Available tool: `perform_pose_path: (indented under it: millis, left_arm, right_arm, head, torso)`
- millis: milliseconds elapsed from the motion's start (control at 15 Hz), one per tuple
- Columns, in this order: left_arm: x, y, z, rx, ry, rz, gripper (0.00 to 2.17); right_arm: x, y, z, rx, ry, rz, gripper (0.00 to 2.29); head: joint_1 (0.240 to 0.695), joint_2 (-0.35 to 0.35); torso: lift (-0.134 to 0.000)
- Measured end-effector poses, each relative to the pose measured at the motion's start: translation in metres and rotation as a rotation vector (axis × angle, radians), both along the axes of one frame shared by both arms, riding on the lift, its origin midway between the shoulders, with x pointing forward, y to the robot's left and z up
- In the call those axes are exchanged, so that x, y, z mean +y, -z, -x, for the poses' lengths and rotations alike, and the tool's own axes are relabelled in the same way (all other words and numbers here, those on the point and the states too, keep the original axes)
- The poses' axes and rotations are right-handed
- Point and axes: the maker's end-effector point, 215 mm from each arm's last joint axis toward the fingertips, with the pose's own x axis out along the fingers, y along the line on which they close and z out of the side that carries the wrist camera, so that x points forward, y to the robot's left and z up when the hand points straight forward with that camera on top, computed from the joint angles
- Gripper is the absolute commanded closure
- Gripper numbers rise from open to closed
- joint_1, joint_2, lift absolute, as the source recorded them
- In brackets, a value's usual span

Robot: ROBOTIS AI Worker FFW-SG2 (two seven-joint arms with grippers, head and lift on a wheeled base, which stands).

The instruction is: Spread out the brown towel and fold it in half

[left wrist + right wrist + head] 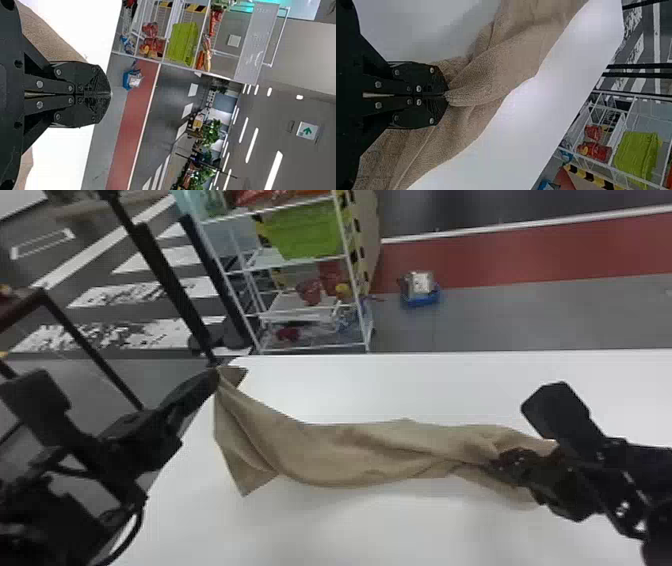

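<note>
In the head view my left gripper [214, 376] is shut on the upper left corner of the brown towel [345, 450], which hangs from it near the table's far left corner. The towel stretches rightward in a twisted, rumpled band. My right gripper [497, 464] pinches a fold close to its right end. In the left wrist view the left gripper [110, 94] has its fingers together, with part of the towel [51, 33] behind it. The right wrist view has the right gripper [447, 95] shut on a bunched ridge of the towel [494, 71].
The white table [450, 385] extends around the towel. Beyond its far edge stands a wire shelf [300, 310] with a green bin [307, 232], and a blue container [421, 292] lies on the floor. Dark frame posts rise at the left.
</note>
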Motion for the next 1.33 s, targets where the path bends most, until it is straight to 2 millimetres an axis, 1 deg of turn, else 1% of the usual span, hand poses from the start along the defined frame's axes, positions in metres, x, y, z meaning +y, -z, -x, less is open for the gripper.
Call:
perform_pose_path:
  millis: [67,200,333,467,533,600,733,867,933,1000,1067,1133,1200,1267,1333]
  left_arm:
    - [0.001,0.0,0.0,0.0,-0.002,-0.001,1.62]
    - [0.003,0.0,0.001,0.0,-0.007,-0.001,1.62]
    - [0.004,-0.001,0.0,-0.002,-0.008,-0.002,1.62]
    - [0.002,-0.002,-0.001,-0.006,-0.004,0.0,1.62]
    - [0.0,-0.003,-0.003,-0.009,0.0,0.002,1.62]
    - [-0.001,-0.004,-0.004,-0.011,0.002,0.002,1.62]
    - [-0.002,-0.004,-0.005,-0.013,0.005,0.002,1.62]
    - [-0.003,-0.004,-0.005,-0.012,0.007,0.002,1.62]
    - [-0.003,-0.003,-0.004,-0.01,0.008,0.001,1.62]
    - [-0.004,-0.003,-0.004,-0.008,0.01,0.001,1.62]
    - [-0.004,-0.002,-0.003,-0.007,0.012,0.0,1.62]
    - [-0.005,-0.002,-0.003,-0.006,0.014,-0.001,1.62]
    - [-0.005,-0.002,-0.002,-0.006,0.014,-0.002,1.62]
    - [-0.006,-0.002,-0.002,-0.006,0.016,-0.004,1.62]
    - [-0.006,-0.002,-0.001,-0.005,0.016,-0.006,1.62]
  right_arm:
    - [0.007,-0.007,0.012,0.031,-0.017,-0.048,2.25]
    - [0.014,-0.034,0.029,0.06,-0.02,-0.169,2.25]
    - [0.009,-0.058,0.03,0.07,0.029,-0.266,2.25]
    - [-0.004,-0.066,0.017,0.104,0.125,-0.311,2.25]
    - [-0.016,-0.06,0.006,0.116,0.196,-0.312,2.25]
    - [-0.028,-0.051,-0.006,0.115,0.27,-0.306,2.25]
    - [-0.045,-0.038,-0.028,0.08,0.364,-0.312,2.25]
    - [-0.058,-0.042,-0.052,-0.003,0.434,-0.362,2.25]
    - [-0.067,-0.047,-0.062,-0.049,0.474,-0.39,2.25]
    - [-0.076,-0.048,-0.069,-0.075,0.508,-0.396,2.2]
    - [-0.083,-0.044,-0.073,-0.083,0.536,-0.38,1.86]
    - [-0.092,-0.032,-0.076,-0.067,0.569,-0.329,1.26]
    - [-0.102,-0.017,-0.076,-0.043,0.602,-0.26,0.11]
    - [-0.113,-0.001,-0.074,-0.023,0.633,-0.169,0.0]
    - [-0.123,0.01,-0.071,-0.018,0.653,-0.08,0.0]
  head:
    - [0.695,0.35]
    - [0.695,0.35]
    - [0.695,0.35]
    - [0.695,0.35]
    - [0.695,0.35]
    - [0.695,0.35]
    - [0.695,0.35]
    - [0.695,0.343]
    - [0.695,0.322]
    - [0.695,0.322]
    - [0.695,0.301]
    - [0.695,0.293]
    - [0.695,0.283]
    - [0.695,0.272]
    - [0.695,0.262]
  torso:
    - [-0.124]
    - [-0.124]
    - [-0.124]
    - [-0.124]
    - [-0.124]
    - [-0.124]
    - [-0.124]
    - [-0.124]
    - [-0.124]
    - [-0.124]
    - [-0.124]
    - [-0.124]
    - [-0.124]
    - [-0.124]
    - [-0.124]
